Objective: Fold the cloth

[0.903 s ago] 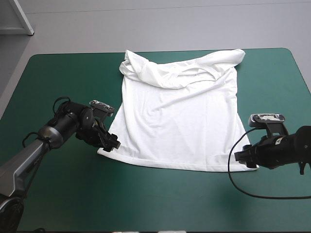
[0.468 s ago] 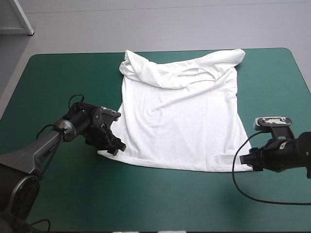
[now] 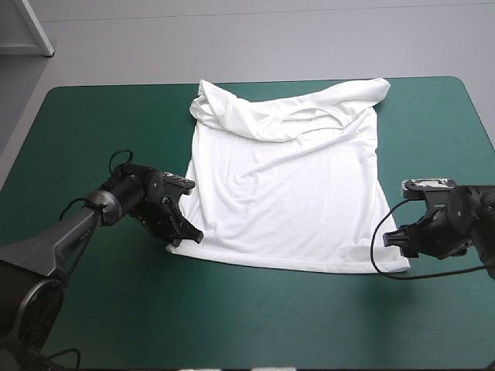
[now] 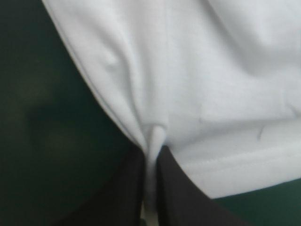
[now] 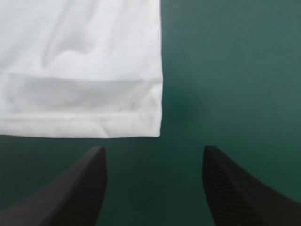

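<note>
The table's teal-green cover (image 3: 93, 124) fills the high view, and on its middle lies the white short-sleeved T-shirt (image 3: 286, 193), spread flat with its hem toward the near edge and its shoulder end bunched in folds toward the far edge. Most of the cloth lies as it did earlier; only the near left corner of the hem has been drawn a little inward and gathered, where before it lay flatter and farther out. That corner is held by the left gripper (image 3: 189, 236). Its wrist view shows the two black fingers (image 4: 134, 188) all but closed on a pinched ridge of white fabric, with the stitched hem running off to one side. The arm has moved slightly toward the shirt since just before. The right gripper (image 3: 394, 239) has also moved, lower and slightly outward, and is just outside the shirt's near right corner. In its wrist view the black fingers (image 5: 84, 183) stand wide apart over bare cover, gripping nothing, and the hemmed corner lies just ahead of them without touching.
</note>
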You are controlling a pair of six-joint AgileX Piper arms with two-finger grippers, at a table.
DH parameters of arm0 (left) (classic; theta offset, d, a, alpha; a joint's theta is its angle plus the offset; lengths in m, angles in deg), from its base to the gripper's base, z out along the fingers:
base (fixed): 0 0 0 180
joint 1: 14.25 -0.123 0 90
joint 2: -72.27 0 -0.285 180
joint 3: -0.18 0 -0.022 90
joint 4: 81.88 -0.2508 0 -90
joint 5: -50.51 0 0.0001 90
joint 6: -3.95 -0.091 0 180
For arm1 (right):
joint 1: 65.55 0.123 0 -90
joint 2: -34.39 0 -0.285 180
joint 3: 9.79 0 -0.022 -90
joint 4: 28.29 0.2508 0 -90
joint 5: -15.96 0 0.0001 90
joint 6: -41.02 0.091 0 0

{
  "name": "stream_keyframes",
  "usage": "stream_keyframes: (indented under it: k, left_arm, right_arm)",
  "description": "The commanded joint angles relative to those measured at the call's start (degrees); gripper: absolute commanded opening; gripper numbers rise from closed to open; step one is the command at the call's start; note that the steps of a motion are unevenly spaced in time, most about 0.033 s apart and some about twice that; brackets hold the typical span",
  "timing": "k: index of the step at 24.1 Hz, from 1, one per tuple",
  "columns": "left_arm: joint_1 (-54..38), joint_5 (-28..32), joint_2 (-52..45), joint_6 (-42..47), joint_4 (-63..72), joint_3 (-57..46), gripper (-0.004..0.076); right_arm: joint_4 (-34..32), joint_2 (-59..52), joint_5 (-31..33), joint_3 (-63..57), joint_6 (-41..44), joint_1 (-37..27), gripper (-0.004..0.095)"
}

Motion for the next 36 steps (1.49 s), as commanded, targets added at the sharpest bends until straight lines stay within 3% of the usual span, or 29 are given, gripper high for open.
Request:
stream_keyframes:
  k: [1, 8, 13, 18, 20, 21, 23, 30, 36]
  left_arm:
    - [0.24, -1.24, -0.78, -0.49, -0.5, 0.27, 0.0021]
    - [0.24, -1.13, -0.78, -0.83, -0.5, 0.27, 0.0021]
    - [0.24, -1.26, -0.78, -0.83, -0.5, 0.27, 0.0021]
    - [0.24, -1.14, -0.78, -0.7, -0.5, 0.27, 0.0021]
    - [0.24, -0.6, -0.78, -0.3, -0.4, 0.27, 0.0021]
    - [0.24, -0.16, -0.88, -0.21, -0.28, 0.27, 0.0021]
    - [0.24, 1.38, -1.24, 0.04, -0.28, 0.27, 0.0021]
    - [0.24, 4.26, -7.89, 0.89, -1.12, 6.68, 0.0021]
    - [0.24, -0.5, -13.08, 0.4, -0.97, 24.9, 0.0021]
  right_arm:
    - [-0.38, 3.94, -2.82, 1.22, 0.25, -0.12, 0.0562]
    - [0.03, 13.63, -5.13, 1.22, 0.02, -0.12, 0.0563]
    - [4.61, 18.96, -5.36, 1.22, -1.25, -0.12, 0.056]
    - [9.4, 19.35, -4.09, 1.14, -4.33, -0.12, 0.0363]
    - [9.98, 19.38, -3.86, 1.14, -5.47, -0.12, 0.0228]
    - [10.64, 19.38, -3.86, 1.14, -6.82, -0.12, 0.0088]
    - [10.93, 19.03, -4.29, 1.14, -8.77, -0.12, -0.0014]
    - [11.06, 9.88, -7.17, 7.2, -9.52, -0.12, -0.0014]
    - [10.31, 1.78, -4.07, 29.42, -7.09, -0.12, -0.0013]
